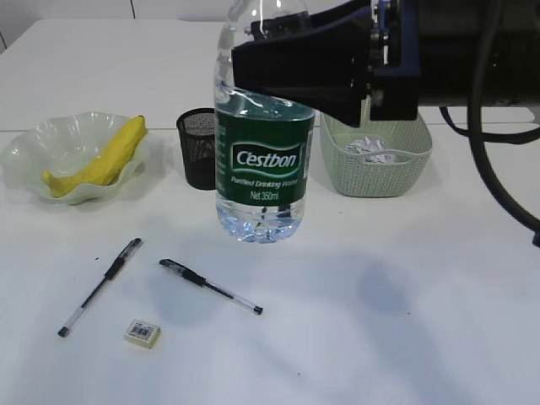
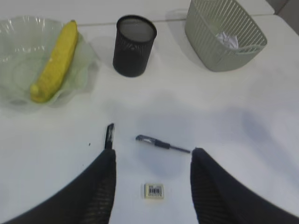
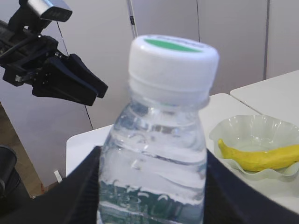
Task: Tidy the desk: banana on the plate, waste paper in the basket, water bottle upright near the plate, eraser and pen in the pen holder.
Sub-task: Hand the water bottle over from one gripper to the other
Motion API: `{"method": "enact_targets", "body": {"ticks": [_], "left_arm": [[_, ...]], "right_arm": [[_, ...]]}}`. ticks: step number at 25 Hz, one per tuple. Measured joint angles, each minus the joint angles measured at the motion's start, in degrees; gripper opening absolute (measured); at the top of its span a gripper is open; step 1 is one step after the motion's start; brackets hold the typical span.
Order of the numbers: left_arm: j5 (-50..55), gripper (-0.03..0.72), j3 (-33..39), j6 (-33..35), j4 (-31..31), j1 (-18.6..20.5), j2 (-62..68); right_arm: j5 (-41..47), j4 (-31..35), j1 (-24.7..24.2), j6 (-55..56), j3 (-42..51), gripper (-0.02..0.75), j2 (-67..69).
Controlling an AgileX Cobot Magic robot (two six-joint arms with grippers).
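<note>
Exterior view: the right tool [image 1: 295, 80] clamps a clear ribbed Cestbon water bottle [image 1: 260, 164], upright above the white surface [image 1: 405, 295]. The left tool [image 2: 152, 186] hangs half-open, empty, over a small rectangular eraser [image 2: 154, 191]. A curved banana [image 1: 101, 160] lies in the wavy glass plate [image 1: 34, 139].

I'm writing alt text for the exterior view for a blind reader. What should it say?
A black gripper holds a water bottle upright above a white table. Behind are a banana on a plate, a pen holder and a basket with paper; two pens and an eraser lie in front.
</note>
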Motion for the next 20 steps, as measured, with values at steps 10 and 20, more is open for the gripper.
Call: {"method": "enact_targets", "body": {"ticks": [10, 20], "left_arm": [[-6.10, 0.367, 0.00, -0.26, 16.46, 0.00, 0.00], [-31.13, 0.361, 7.76, -5.11, 20.42, 0.00, 0.00]], "right_arm": [[0.00, 0.00, 0.00, -0.04, -0.03, 0.382, 0.00], [-0.43, 0.00, 0.00, -0.13, -0.12, 0.382, 0.00]]}}
